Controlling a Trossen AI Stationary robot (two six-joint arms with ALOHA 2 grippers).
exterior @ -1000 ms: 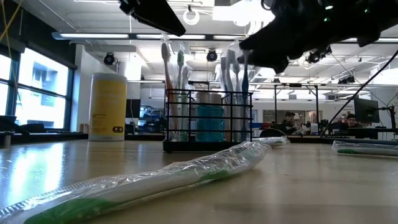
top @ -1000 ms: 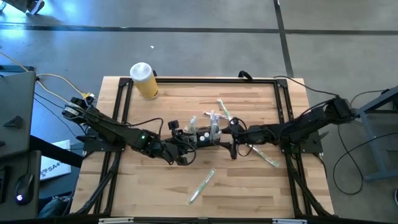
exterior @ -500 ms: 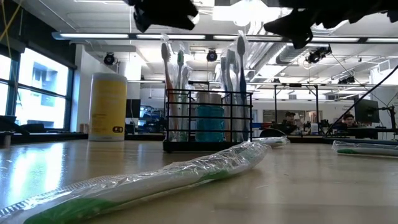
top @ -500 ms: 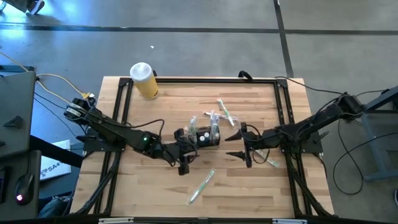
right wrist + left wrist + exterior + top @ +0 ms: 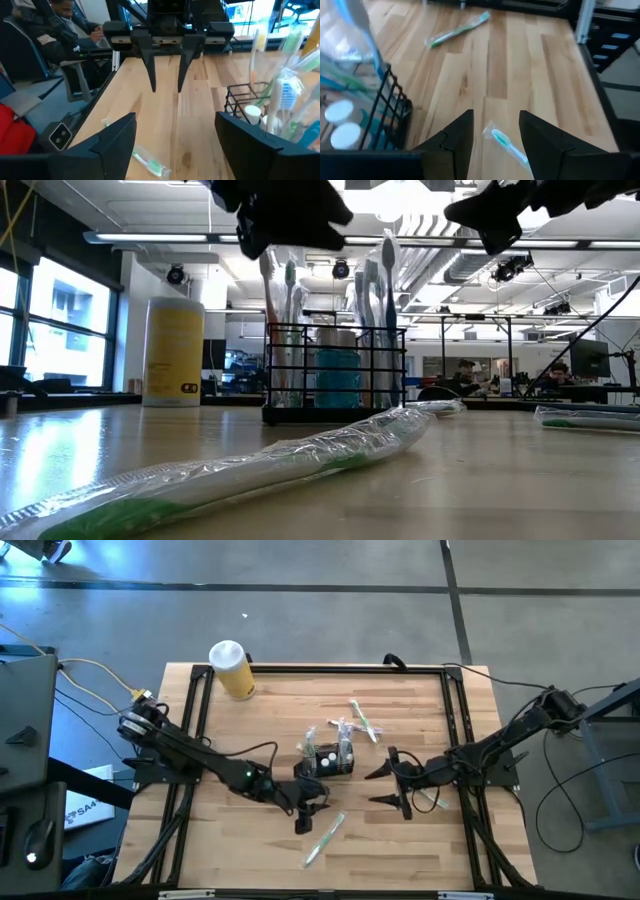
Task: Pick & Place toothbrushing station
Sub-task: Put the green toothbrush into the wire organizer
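The toothbrushing station, a black wire-mesh caddy (image 5: pixel 330 759) holding several toothbrushes and a teal cup, stands on its base near the table's middle; it also shows in the low view (image 5: pixel 335 375). My left gripper (image 5: pixel 304 821) is open and empty, above the table just near-left of the caddy; its wrist view (image 5: pixel 495 135) shows the caddy's corner (image 5: pixel 380 115) beside it. My right gripper (image 5: pixel 376 788) is partly open and empty, to the right of the caddy (image 5: pixel 257 107). In the low view both grippers hang above the caddy's top, the left one (image 5: pixel 285 210) and the right one (image 5: pixel 505 215).
A wrapped toothbrush (image 5: pixel 322 838) lies near the front edge, below my left gripper (image 5: pixel 507 145). Another lies far-right of the caddy (image 5: pixel 362 722), a third under my right arm (image 5: pixel 432 797). A yellow cylinder with a white lid (image 5: pixel 232 670) stands at the far left corner.
Both grippers have drawn back from the caddy. My left gripper has gone toward the table's near edge and a little right. My right gripper has gone toward the right and near edges. The caddy has stayed where it was.
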